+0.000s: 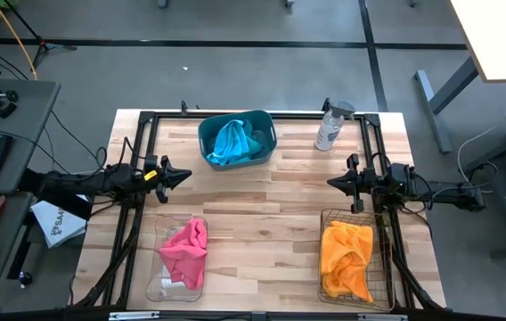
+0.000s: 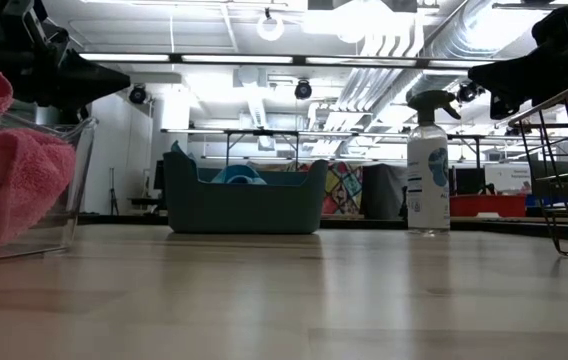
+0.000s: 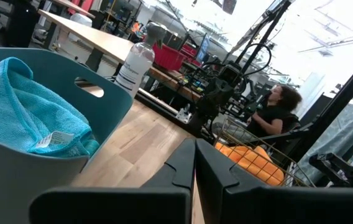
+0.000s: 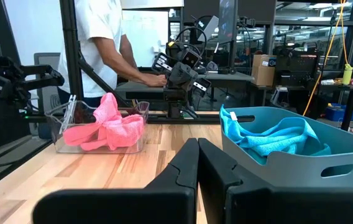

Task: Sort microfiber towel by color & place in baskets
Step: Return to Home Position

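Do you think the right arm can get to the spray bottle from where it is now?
Probably yes. The right gripper hovers over the table, fingers shut, and the spray bottle stands upright close by with nothing between them.

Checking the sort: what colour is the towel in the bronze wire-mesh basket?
Orange microfiber towel; high view shows it best.

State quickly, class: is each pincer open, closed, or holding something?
Left pincer: closed, holding nothing.
Right pincer: closed, holding nothing.
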